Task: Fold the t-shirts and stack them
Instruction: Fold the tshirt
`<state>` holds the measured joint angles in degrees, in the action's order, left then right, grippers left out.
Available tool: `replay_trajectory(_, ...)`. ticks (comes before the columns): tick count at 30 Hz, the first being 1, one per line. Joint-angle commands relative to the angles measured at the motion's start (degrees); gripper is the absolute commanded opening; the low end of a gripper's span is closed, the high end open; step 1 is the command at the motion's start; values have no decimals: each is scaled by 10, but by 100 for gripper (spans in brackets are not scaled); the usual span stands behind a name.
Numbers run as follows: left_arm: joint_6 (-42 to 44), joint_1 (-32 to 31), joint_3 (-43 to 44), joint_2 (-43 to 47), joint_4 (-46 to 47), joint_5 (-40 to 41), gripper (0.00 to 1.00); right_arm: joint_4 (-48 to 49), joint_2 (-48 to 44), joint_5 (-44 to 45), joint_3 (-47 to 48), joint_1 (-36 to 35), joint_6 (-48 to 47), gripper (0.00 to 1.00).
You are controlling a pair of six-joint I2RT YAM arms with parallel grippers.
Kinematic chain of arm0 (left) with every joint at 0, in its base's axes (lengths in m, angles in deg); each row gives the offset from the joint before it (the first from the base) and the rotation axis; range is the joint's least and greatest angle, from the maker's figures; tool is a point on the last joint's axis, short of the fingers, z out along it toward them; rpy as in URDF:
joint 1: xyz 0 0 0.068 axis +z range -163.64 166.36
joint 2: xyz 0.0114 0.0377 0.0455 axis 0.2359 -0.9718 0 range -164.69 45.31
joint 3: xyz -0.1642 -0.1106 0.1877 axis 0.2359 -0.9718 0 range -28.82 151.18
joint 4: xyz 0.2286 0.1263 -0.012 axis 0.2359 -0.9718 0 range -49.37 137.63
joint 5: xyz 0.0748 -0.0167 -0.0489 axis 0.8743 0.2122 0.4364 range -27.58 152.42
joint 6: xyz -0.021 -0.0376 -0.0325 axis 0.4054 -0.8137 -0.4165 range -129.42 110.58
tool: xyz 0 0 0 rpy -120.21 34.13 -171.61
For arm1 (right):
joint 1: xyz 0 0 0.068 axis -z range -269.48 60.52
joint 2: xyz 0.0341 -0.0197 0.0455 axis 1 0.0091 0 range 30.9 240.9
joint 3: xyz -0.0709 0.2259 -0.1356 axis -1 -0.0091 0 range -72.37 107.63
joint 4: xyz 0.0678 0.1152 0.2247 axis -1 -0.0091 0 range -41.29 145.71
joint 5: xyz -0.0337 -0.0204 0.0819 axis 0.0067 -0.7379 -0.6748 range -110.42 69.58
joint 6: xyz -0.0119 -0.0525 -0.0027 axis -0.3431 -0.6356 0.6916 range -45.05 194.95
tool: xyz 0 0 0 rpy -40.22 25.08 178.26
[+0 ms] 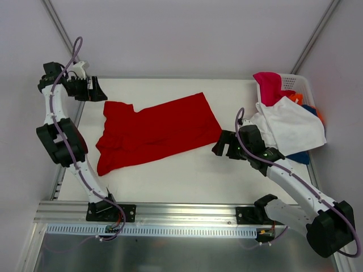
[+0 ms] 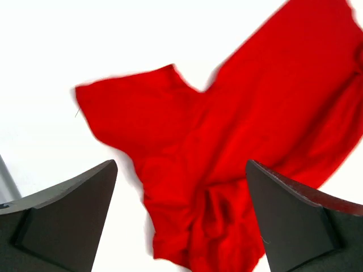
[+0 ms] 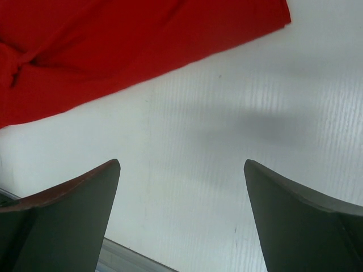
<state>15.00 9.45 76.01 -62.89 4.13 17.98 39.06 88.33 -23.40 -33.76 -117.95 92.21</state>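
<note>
A bright red t-shirt lies spread and rumpled across the middle of the white table; it also shows in the left wrist view and in the right wrist view. My left gripper is open and empty, raised at the table's far left corner, just left of the shirt's sleeve. My right gripper is open and empty, just right of the shirt's hem, over bare table. A white tee, a magenta pink tee, an orange tee and a blue tee lie heaped at the right.
A white perforated plastic basket stands at the far right corner under the heap of tees. A metal rail runs along the table's near edge by the arm bases. The table's left edge is close to the left arm.
</note>
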Motion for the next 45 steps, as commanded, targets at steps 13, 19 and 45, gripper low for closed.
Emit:
replay_trajectory(13, -112, 56, 202, -314, -2, 29, 97, -64, -65, 26, 16, -5, -25, 96)
replay_trajectory(19, -126, 56, 227, -350, 14, 24, 98, -67, -62, 26, 15, -6, -18, 96)
replay_trajectory(45, -86, -60, 254, -332, 14, 143, 99, -102, -78, 67, 16, -19, 2, 96)
